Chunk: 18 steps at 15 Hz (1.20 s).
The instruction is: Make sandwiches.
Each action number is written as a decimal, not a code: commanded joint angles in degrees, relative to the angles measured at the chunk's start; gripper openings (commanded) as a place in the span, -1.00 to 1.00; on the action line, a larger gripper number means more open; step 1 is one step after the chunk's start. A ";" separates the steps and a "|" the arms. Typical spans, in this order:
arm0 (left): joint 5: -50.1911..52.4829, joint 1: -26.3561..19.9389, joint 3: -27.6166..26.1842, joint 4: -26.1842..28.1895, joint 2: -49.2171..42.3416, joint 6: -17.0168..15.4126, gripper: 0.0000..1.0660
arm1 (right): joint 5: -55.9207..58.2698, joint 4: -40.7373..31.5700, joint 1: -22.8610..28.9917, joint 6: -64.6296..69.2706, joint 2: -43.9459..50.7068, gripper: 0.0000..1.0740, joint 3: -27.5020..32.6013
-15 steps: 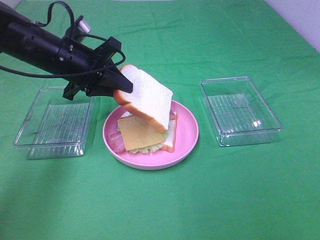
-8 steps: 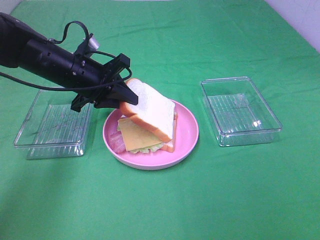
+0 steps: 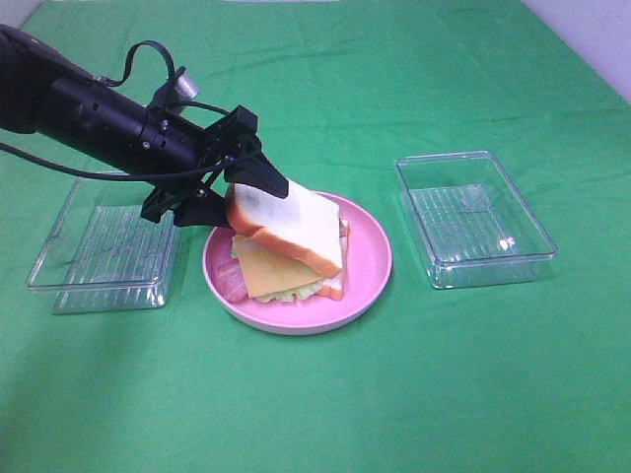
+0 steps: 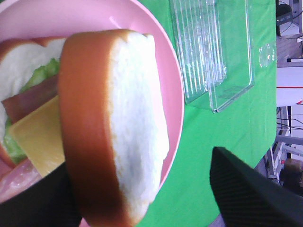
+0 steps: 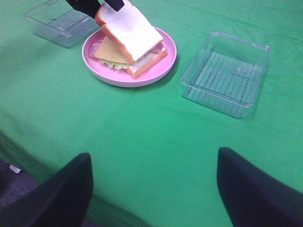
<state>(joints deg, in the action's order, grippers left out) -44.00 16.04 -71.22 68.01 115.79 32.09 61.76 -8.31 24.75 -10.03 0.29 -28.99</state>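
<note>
On the round pink plate [image 3: 373, 264] lies a stack of a bottom bread slice [image 3: 333, 288], pale green lettuce [image 3: 296, 292], pink-red bacon [image 3: 228, 282] and yellow cheese [image 3: 264, 268]. The top bread slice [image 3: 293, 225] leans tilted on the stack, its high end toward my left gripper [image 3: 245, 202]. That gripper's fingers are spread on either side of the slice; in the left wrist view a wide gap shows between the slice [image 4: 118, 132] and one finger [image 4: 246, 194]. My right gripper [image 5: 154, 156] is open and empty, well in front of the plate [image 5: 166, 64].
A clear plastic tray [image 3: 104, 246] stands left of the plate, under the left arm. A second clear tray [image 3: 473, 217] stands to the right. Green cloth covers the table, and its front edge shows in the right wrist view.
The top bread slice came down from above the plate onto the stack. The left gripper's fingers, shut on it before, have now spread apart.
</note>
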 commanded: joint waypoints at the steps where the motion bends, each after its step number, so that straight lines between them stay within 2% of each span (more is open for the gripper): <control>1: -2.86 0.17 0.06 -2.46 -0.06 -0.29 0.37 | -0.69 0.52 -0.06 0.52 0.52 0.31 0.17; 3: -3.61 0.17 0.06 -6.02 -0.06 -1.09 0.45 | -0.69 0.52 -0.06 0.52 0.52 0.31 0.17; 9: -3.04 0.17 -0.11 -14.04 -1.49 -2.23 0.47 | -0.69 0.52 -0.06 0.52 0.52 0.31 0.17; 11: 2.23 0.17 -0.17 -19.08 -6.07 -4.30 0.47 | -0.69 0.52 -0.06 0.52 0.52 0.31 0.17; 14: 5.21 0.17 -0.17 -22.98 -9.97 -6.65 0.47 | -0.69 0.52 -0.06 0.52 0.52 0.31 0.17; 18: 3.04 0.17 -0.17 -24.98 -17.88 -7.45 0.47 | -0.69 0.52 -0.06 0.52 0.52 0.31 0.17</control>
<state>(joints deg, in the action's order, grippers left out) -40.51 16.04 -71.28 42.34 97.69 24.52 61.76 -8.31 24.75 -10.03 0.29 -28.99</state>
